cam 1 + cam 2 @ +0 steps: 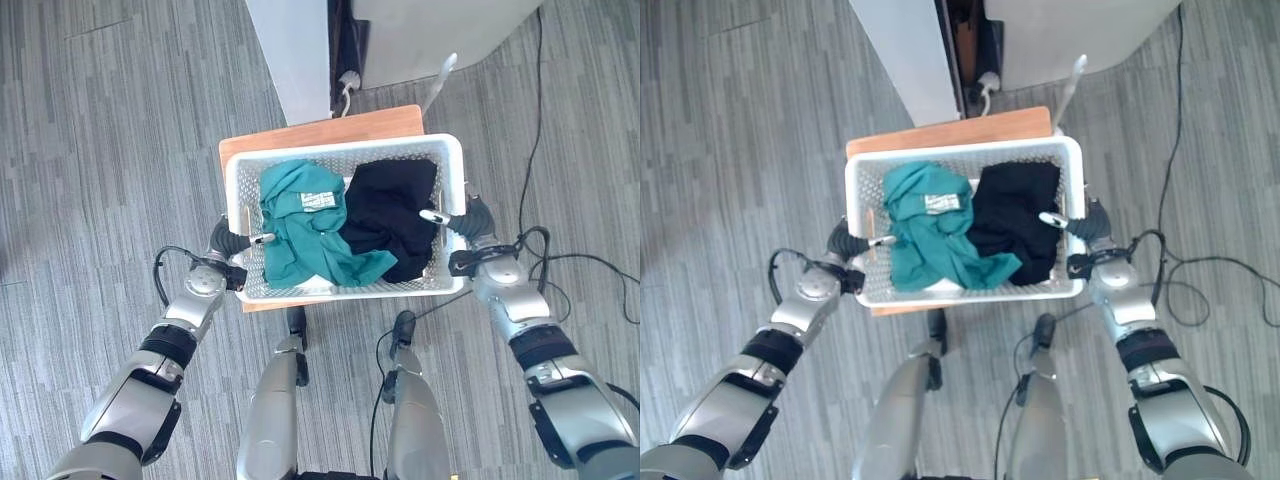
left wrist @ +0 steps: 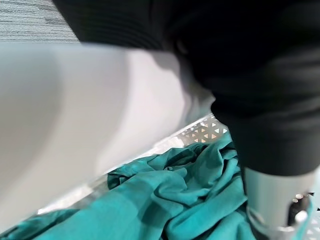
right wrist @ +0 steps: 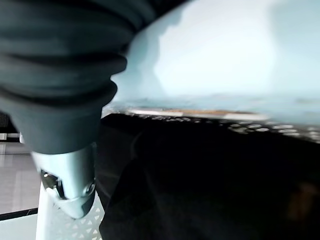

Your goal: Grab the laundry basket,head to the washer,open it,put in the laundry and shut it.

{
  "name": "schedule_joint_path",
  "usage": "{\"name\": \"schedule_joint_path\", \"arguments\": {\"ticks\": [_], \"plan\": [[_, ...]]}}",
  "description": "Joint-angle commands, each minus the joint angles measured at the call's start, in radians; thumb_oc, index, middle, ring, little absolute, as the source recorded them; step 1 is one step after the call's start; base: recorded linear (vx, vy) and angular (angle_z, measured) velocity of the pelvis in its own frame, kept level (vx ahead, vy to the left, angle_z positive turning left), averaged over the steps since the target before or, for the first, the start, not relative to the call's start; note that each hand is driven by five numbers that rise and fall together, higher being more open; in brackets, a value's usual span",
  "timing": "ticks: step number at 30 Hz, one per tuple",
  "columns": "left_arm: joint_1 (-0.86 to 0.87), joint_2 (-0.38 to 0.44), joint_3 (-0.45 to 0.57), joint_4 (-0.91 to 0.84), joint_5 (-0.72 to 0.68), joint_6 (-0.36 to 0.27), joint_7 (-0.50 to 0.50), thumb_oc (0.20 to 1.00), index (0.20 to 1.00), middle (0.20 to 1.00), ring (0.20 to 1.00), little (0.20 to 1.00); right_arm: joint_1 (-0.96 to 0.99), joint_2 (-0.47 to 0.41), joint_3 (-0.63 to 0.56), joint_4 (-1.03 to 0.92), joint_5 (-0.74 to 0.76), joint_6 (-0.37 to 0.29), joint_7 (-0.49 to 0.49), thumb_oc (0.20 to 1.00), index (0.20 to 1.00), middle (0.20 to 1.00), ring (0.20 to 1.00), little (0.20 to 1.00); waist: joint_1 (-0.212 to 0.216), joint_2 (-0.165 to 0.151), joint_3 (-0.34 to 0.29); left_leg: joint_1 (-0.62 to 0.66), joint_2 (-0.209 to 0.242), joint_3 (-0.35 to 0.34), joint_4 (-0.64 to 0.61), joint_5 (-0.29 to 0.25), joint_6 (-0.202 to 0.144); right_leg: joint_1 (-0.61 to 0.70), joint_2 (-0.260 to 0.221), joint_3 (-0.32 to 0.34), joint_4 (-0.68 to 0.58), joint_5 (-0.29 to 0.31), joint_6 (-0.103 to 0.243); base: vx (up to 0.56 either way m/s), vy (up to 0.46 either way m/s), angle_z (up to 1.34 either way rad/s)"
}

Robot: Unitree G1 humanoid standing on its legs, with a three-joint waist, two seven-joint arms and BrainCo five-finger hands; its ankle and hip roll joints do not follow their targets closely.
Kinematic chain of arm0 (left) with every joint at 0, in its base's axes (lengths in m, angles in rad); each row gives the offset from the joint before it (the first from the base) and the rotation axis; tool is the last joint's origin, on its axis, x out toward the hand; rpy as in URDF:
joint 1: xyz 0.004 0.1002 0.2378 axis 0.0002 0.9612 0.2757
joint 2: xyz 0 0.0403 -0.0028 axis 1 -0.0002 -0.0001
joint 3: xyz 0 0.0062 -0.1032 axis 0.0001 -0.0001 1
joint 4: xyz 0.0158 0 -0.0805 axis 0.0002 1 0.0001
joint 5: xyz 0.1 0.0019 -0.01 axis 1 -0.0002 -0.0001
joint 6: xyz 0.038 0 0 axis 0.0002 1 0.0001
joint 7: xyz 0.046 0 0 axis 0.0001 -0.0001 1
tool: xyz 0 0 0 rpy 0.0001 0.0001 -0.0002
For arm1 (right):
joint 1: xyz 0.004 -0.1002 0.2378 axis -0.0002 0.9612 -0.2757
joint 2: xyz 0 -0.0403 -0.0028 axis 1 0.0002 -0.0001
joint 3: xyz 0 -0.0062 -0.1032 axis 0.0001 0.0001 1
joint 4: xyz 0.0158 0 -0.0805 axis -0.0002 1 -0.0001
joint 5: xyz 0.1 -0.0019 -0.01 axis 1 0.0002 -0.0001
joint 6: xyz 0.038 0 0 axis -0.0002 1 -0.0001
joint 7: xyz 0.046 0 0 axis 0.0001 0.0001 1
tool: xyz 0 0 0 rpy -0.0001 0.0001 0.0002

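Close under the camera, the white laundry basket sits on a small wooden surface, with the grey floor all round and, at the far side, what may be the washer's pale cabinet, though too little of it shows to be sure. Both arms reach in from the near side to the basket's short ends: the left hand is at the left rim with a finger hooked over into the basket, and the right hand is open at the right rim, its thumb lying inside. Within the basket lie a teal garment on the left and a black garment on the right, touching at the middle. Judging by this, the grabbing step is in hand: the hold is not yet made, and the basket rests on the surface. Next comes a grip and an even lift with both hands, keeping the basket level, then the turn toward the washer.
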Motion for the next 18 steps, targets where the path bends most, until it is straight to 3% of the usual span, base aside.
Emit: {"name": "schedule_joint_path", "arguments": {"ticks": [1,9,17,18], "plan": [[0.064,0.009,-0.009,0.006,-0.015,0.0,-0.014,1.0,1.0,1.0,1.0,1.0,0.021,-0.052,-0.023,-0.026,0.02,-0.017,-0.001,1.0,1.0,1.0,1.0,1.0,0.015,0.009,-0.05,-0.093,0.025,-0.059,0.072,-0.047,-0.048,-0.009,-0.085,-0.011,0.091,-0.023,0.04,0.0,0.0,0.0],[0.039,0.036,-0.005,-0.003,0.01,0.021,-0.025,1.0,1.0,1.0,1.0,1.0,-0.013,-0.074,0.007,0.049,-0.053,0.05,0.024,1.0,1.0,1.0,1.0,1.0,0.011,-0.001,-0.044,-0.101,0.023,-0.063,0.081,-0.049,-0.045,-0.025,-0.084,-0.009,0.107,-0.021,0.036,0.0,0.0,0.0],[-0.039,0.057,-0.019,0.041,0.067,0.037,-0.026,1.0,1.0,1.0,1.0,1.0,-0.052,-0.057,0.057,0.046,-0.066,0.061,0.054,1.0,1.0,1.0,1.0,1.0,0.007,-0.013,-0.031,-0.109,0.027,-0.067,0.068,-0.038,-0.051,-0.046,-0.078,-0.007,0.107,-0.018,0.034,0.0,-0.001,0.0],[-0.047,0.055,-0.023,0.046,0.065,0.036,-0.027,0.849,0.849,0.849,0.849,0.849,-0.058,-0.058,0.065,0.043,-0.061,0.06,0.059,1.0,1.0,1.0,1.0,1.0,0.007,-0.014,-0.031,-0.11,0.027,-0.068,0.065,-0.037,-0.051,-0.046,-0.077,-0.008,0.105,-0.017,0.034,0.0,0.0,0.0]]}}
